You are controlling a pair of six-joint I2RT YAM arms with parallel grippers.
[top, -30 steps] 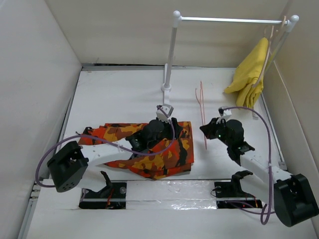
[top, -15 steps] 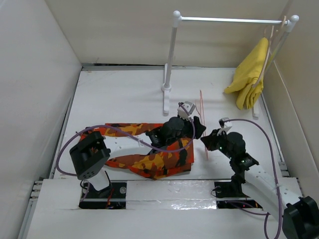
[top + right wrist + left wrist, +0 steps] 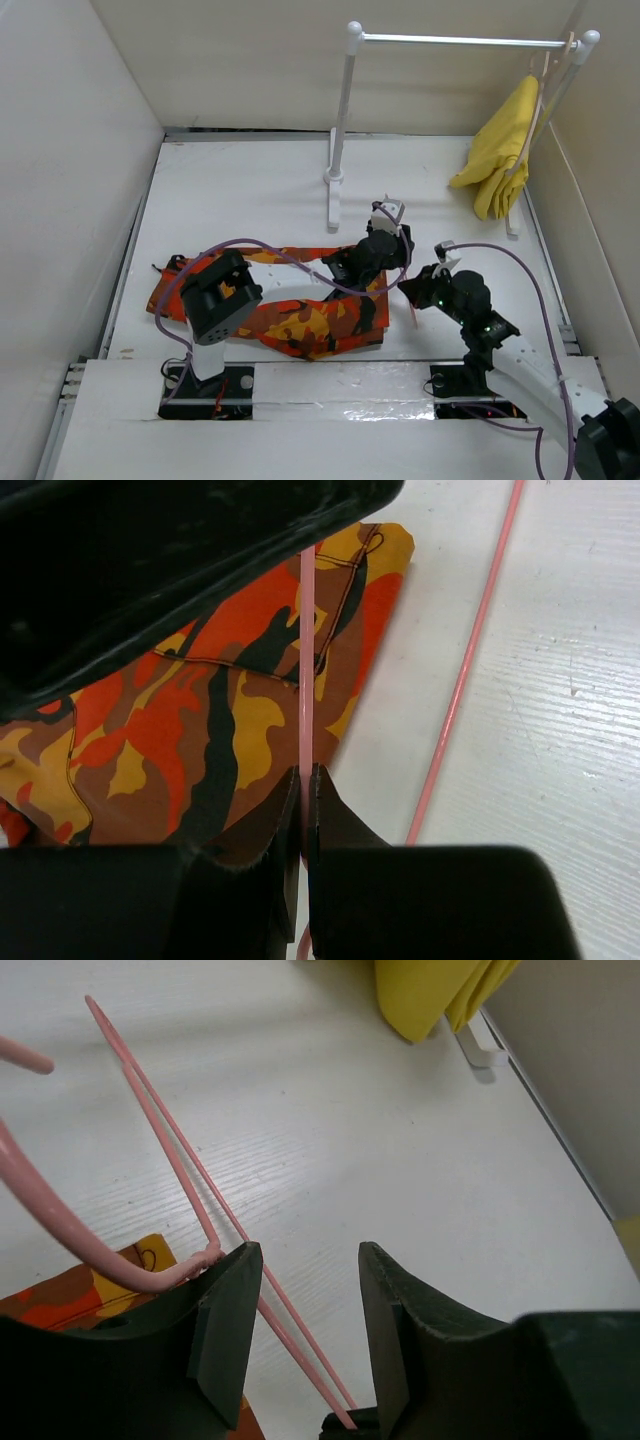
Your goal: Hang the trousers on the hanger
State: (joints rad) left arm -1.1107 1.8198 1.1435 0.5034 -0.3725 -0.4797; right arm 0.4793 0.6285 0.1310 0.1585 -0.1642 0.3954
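Observation:
The camouflage trousers (image 3: 270, 310) lie flat on the white table, left of centre. They also show in the right wrist view (image 3: 190, 710). My right gripper (image 3: 412, 290) is shut on one wire of the pink hanger (image 3: 304, 660) at the trousers' right edge (image 3: 305, 772). My left gripper (image 3: 400, 258) reaches over the trousers to the hanger. Its jaws are open (image 3: 307, 1252), and the hanger's two wires (image 3: 170, 1150) run between them, close to the left finger (image 3: 225, 1320). The hanger's twisted neck sits at that fingertip. Most of the hanger is hidden in the top view.
A white clothes rail (image 3: 345, 110) stands at the back right. A yellow garment (image 3: 505, 140) hangs on a beige hanger at its right end, also seen in the left wrist view (image 3: 440, 990). Beige walls close in the table on three sides.
My left arm has swung right, off the trousers, and brought its open gripper to the hanger. My right gripper has moved slightly nearer with the hanger.

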